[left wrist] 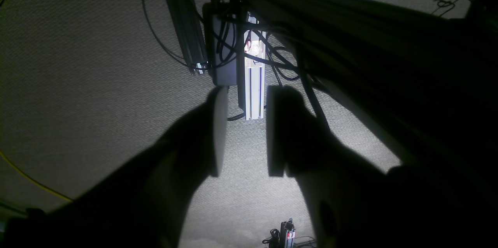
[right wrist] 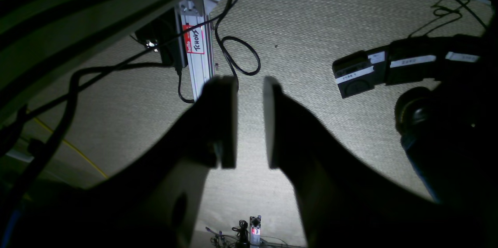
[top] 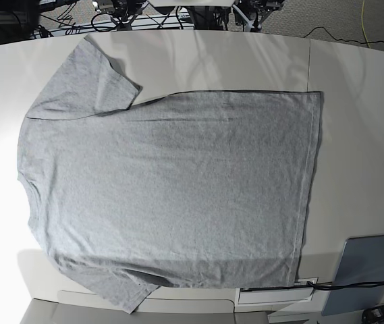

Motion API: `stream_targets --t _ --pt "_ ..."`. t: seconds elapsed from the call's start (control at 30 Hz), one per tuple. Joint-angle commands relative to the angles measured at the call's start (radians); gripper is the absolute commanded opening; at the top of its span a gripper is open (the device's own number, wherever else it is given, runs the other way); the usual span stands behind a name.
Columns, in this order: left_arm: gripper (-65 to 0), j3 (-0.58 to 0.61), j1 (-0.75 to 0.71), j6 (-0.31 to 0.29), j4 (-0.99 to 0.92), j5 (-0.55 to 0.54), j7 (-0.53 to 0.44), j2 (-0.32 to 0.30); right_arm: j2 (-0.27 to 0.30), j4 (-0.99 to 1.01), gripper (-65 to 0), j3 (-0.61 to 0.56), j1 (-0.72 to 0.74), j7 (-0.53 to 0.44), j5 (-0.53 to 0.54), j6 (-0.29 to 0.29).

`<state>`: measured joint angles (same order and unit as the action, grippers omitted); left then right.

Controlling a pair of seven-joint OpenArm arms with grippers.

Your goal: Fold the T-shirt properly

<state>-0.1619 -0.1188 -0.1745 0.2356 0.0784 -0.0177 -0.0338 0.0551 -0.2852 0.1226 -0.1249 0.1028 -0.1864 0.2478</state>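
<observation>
Base view: the T-shirt (top: 171, 189) is seen spread flat over the middle of the table (top: 353, 135), plain grey side up, neck end toward the left of the frame and hem toward the right.
T-shirt layout: one sleeve is laid out at the upper left, the other at the lower left, where it reaches past the table's near edge; no lettering is shown.
Progress: no fold is seen, so the task is judged to be at its start; sleeves and body are all left to be folded.
Fabric: a heathered grey knit is shown, soft and matte, with faint ripples near the hem and a stitched seam along the right edge.
Table surface: a smooth, pale, glossy top is seen, split by a seam at the upper right.
Blue-grey panel (top: 367, 273): a flat rectangle is lying at the lower right of the frame, apart from the shirt.
Left claw (left wrist: 243, 131): in the left wrist view the jaws are held apart with nothing between them; it is released, and carpeted floor (left wrist: 78, 84) is seen beyond it.
Right claw (right wrist: 250, 121): in the right wrist view a narrower gap is shown between the jaws, again with nothing gripped.
Surroundings: woven, ribbed carpet, an aluminium frame post (right wrist: 200, 57) with a red-and-white name sticker, and loose black cables are seen below both claws; the shirt is not shown in either wrist view.
Arms: both are seen at the top edge of the base view.
</observation>
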Motion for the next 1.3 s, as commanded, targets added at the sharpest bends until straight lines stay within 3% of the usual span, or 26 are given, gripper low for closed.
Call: stream_targets --t 0.0,1.27 --pt "-46.5 0.003 -0.003 -0.009 0.004 0.000 -0.006 -0.003 0.006 -0.001 -52.3 0.003 -0.006 -0.009 -0.006 0.002" --pt "-46.5 0.003 -0.021 -0.009 0.010 0.001 0.001 -0.003 0.015 -0.003 -52.3 0.003 -0.029 0.005 -0.006 0.002"
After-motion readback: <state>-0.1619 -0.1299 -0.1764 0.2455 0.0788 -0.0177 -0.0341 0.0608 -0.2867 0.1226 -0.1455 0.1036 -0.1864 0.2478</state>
